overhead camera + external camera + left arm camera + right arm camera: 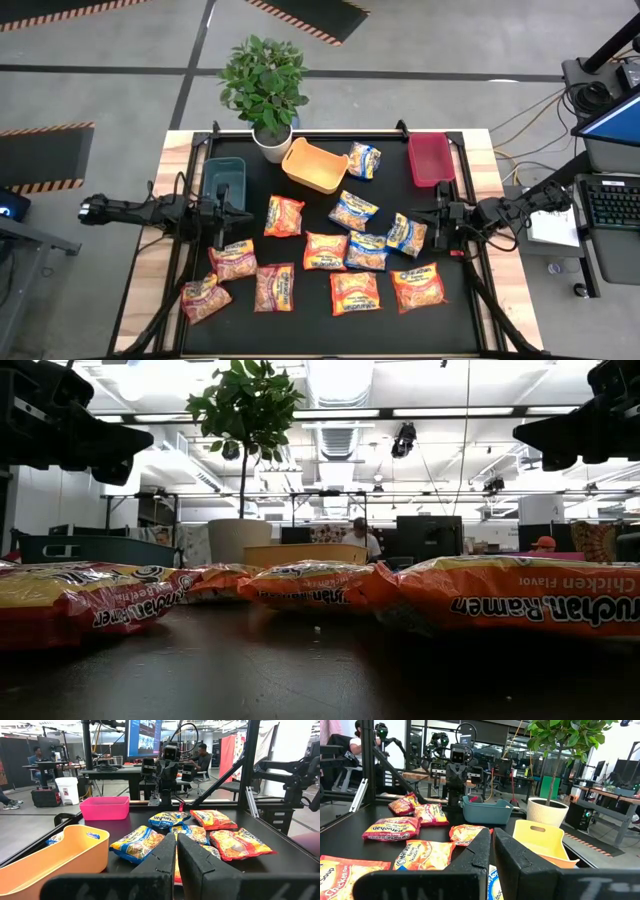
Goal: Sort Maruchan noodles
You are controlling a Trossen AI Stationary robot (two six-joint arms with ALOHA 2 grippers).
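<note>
About a dozen Maruchan noodles packets lie flat on the black mat. The blue-and-yellow ones (353, 210) are in the middle and right, the orange ones (355, 292) toward the near side, and the pinkish-red ones (233, 259) at the near left. My left gripper (228, 212) hovers level at the table's left side. It is shut and empty, its fingers (176, 836) pointing across the packets. My right gripper (432, 222) hovers level at the right side, also shut (491, 831) and empty.
Along the far edge stand a dark teal bin (224, 177), an orange bin (315, 165) and a red bin (430, 158). A potted plant (265, 90) stands behind them. People sit at desks in the room beyond the table.
</note>
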